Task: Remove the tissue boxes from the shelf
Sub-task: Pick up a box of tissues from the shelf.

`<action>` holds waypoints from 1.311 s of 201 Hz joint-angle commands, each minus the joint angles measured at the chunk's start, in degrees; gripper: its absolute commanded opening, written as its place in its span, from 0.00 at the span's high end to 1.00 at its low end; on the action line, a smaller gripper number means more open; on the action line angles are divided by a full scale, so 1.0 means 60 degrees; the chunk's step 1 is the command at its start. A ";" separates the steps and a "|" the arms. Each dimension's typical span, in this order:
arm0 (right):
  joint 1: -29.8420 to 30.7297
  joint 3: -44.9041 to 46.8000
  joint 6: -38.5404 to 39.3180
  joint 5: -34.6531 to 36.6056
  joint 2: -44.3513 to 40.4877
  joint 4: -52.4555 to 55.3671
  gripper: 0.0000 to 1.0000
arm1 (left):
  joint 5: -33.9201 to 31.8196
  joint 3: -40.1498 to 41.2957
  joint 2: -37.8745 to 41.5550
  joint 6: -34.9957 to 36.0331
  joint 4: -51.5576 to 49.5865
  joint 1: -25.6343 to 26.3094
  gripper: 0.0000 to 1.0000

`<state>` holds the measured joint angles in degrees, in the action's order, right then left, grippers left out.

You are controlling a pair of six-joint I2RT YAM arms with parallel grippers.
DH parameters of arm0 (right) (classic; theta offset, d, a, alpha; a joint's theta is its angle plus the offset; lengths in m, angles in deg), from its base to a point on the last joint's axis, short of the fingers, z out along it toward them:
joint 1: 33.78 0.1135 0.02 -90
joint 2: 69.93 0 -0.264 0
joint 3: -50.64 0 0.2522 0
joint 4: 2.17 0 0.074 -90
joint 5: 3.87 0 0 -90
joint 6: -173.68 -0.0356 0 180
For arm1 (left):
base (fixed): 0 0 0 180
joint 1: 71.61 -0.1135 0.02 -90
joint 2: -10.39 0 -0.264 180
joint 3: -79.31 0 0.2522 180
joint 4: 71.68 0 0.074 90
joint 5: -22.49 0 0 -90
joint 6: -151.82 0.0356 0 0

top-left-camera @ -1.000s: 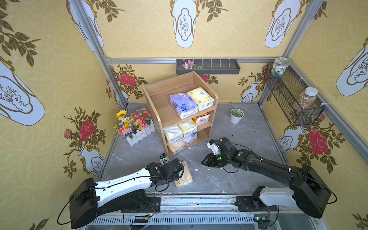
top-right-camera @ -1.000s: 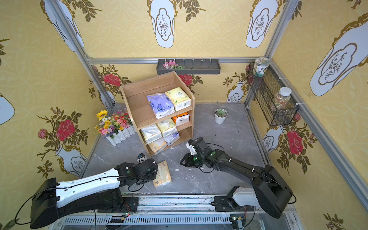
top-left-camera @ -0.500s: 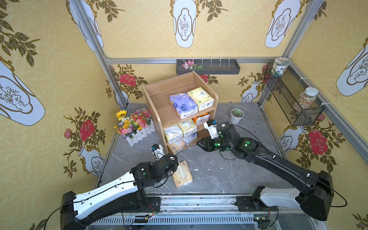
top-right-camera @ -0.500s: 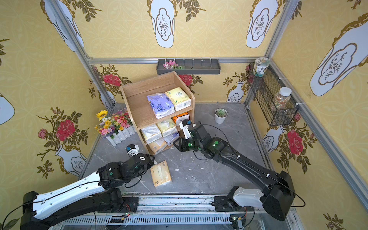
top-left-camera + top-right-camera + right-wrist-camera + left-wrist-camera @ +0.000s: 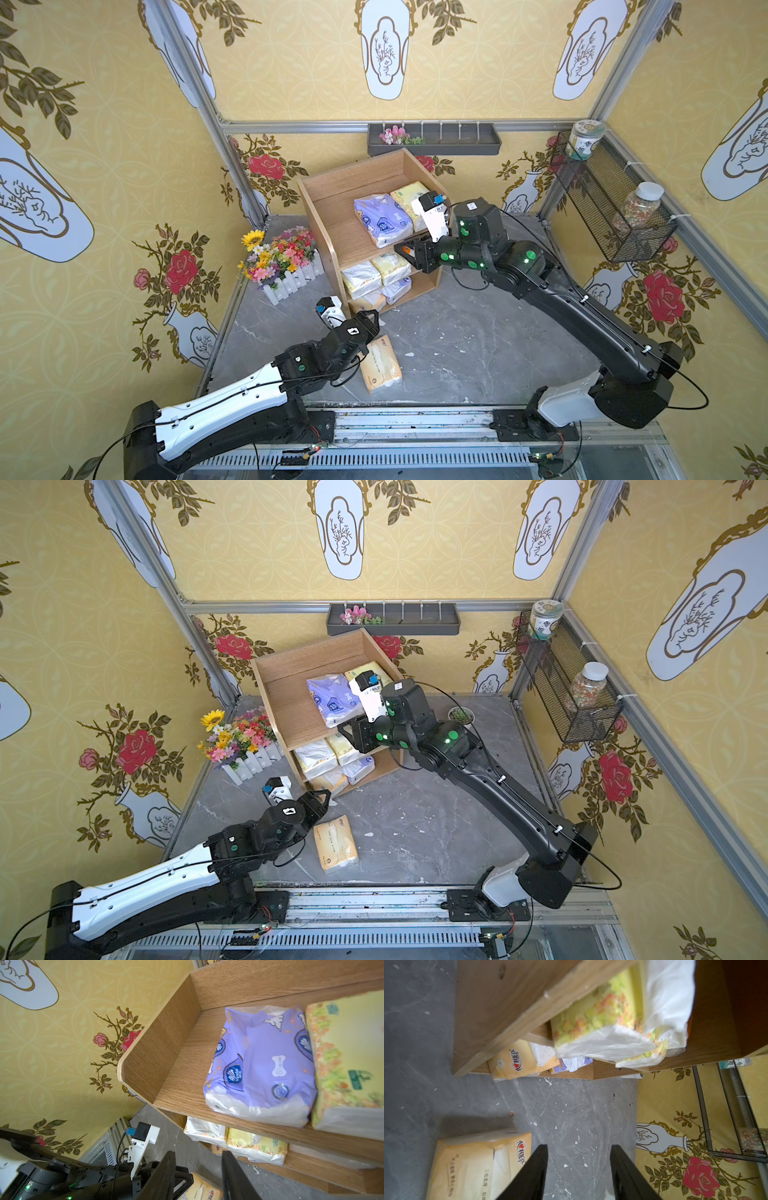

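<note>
Table: grey marbled table (image 5: pixel 457 353), tan pack (image 5: pixel 380 365) lying on it
Room: yellow flowered walls (image 5: pixel 291 62)
Shelf: wooden shelf (image 5: pixel 345 237) at the back, lavender pack (image 5: pixel 382 220) and yellow pack (image 5: pixel 409 193) touching on top
Around: flower fence (image 5: pixel 282 257), wall tray (image 5: pixel 434 139), wire basket (image 5: pixel 606 208)
Tools: left tool (image 5: pixel 371 319) open, empty, beside tan pack; right tool (image 5: pixel 401 251) open, empty
In the way: right arm (image 5: pixel 582 316) across shelf's front

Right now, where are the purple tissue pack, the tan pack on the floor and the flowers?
purple tissue pack (image 5: pixel 266 1064): right wrist view, top face
tan pack (image 5: pixel 381 368): in a top view, top face
flowers (image 5: pixel 278 253): in a top view, blossoms
</note>
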<state>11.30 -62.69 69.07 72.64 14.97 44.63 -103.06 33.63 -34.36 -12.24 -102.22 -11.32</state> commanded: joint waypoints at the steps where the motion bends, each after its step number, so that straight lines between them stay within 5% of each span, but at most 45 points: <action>1: 0.0034 -0.0709 0.0731 -0.0164 0.0480 0.0103 0.58 | 0.0226 0.0342 0.0389 -0.0216 0.0479 -0.0014 0.45; 56: 0.0108 -0.2003 0.1154 0.0248 0.1663 0.0124 0.53 | -0.0051 0.0555 0.1228 -0.0416 -0.0148 -0.0014 0.45; 184: 0.0984 -0.3590 0.2857 0.3633 0.3433 0.1228 0.48 | -0.0011 0.0459 0.0825 -0.0344 0.0251 -0.0010 0.45; 263: 0.1190 -0.3948 0.2847 0.4259 0.3823 0.2034 0.68 | 0.0005 0.0347 0.0706 -0.0226 0.0338 -0.0013 0.44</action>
<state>18.30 -86.18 86.71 96.53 37.66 53.77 -103.08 35.99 -30.14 -14.60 -101.30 -11.32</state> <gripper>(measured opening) 0.340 0.557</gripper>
